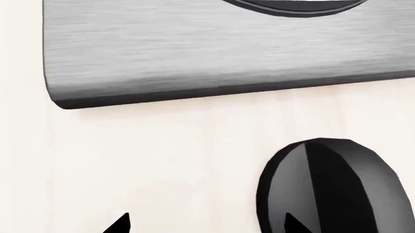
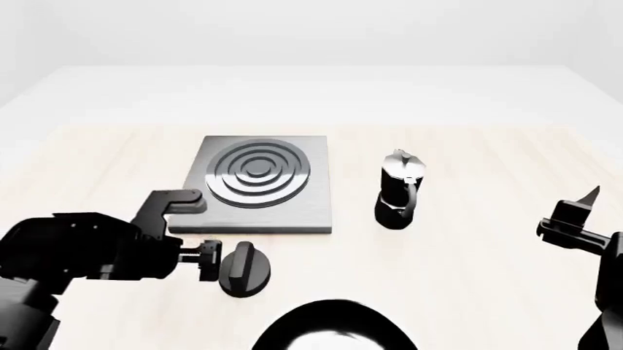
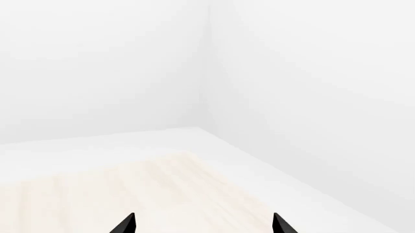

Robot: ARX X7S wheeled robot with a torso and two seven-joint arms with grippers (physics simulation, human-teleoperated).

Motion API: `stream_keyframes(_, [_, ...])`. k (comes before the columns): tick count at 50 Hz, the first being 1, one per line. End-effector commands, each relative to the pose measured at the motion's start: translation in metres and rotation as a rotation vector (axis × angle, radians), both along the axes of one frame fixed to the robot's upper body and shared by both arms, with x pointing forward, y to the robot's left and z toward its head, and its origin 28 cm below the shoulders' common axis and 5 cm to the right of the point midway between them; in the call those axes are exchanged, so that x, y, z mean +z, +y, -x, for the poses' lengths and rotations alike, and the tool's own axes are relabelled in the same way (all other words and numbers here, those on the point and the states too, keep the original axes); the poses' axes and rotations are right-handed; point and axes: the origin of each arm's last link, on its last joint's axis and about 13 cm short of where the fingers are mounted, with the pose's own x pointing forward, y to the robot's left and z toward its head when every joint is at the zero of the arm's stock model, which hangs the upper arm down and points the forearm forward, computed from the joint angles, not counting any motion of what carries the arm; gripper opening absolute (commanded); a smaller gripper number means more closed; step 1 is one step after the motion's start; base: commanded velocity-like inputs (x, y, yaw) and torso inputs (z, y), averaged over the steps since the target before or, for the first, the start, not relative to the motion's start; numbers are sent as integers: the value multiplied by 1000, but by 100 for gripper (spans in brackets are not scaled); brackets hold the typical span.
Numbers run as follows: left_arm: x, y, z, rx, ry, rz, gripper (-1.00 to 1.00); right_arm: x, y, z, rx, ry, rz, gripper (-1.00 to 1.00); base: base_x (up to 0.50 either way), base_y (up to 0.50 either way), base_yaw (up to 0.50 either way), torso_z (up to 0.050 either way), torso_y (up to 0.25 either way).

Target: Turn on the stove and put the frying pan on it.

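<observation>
White walls and a pale wood desk [image 2: 486, 292] fill the scene; all places below are given relative to the stove [image 2: 261, 182], a flat grey square plate with a ringed burner; its black knob [image 2: 242, 269] lies on the desk just in front of the stove's near edge, apart from it; the pan [image 2: 333, 327] sits further in front, only its dark rim and shiny inside showing at the head view's lower edge; a moka pot [image 2: 400, 189] stands near the stove's right side.

Left tool [image 2: 212, 260] sits just beside the knob, tips spread apart and open, one tip over the knob in the wrist view, nothing gripped; right tool [image 2: 576, 210] hangs well to the right, open and empty.

Judged step: turning the knob; centre the tips across its raised ridge, close squarely, then twist without dragging it.

No brands, labels or writing can be read.
</observation>
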Motion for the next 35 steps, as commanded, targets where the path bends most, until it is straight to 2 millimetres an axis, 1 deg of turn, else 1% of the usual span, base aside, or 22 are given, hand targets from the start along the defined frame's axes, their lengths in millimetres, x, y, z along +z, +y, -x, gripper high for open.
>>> stream_keyframes(1, [-4, -2, -2, -12, 12, -11, 100, 1, 0, 0, 1, -2, 1, 100, 0, 0, 0, 0, 0])
stream_keyframes(20, [-10, -6, -4, -28, 41, -41, 100, 0, 0, 1, 1, -2, -2, 100, 0, 0, 0, 0, 0])
stream_keyframes(35, [-10, -12, -7, -58, 67, -71, 100, 0, 1, 0, 8, 1, -3, 100, 0, 0, 0, 0, 0])
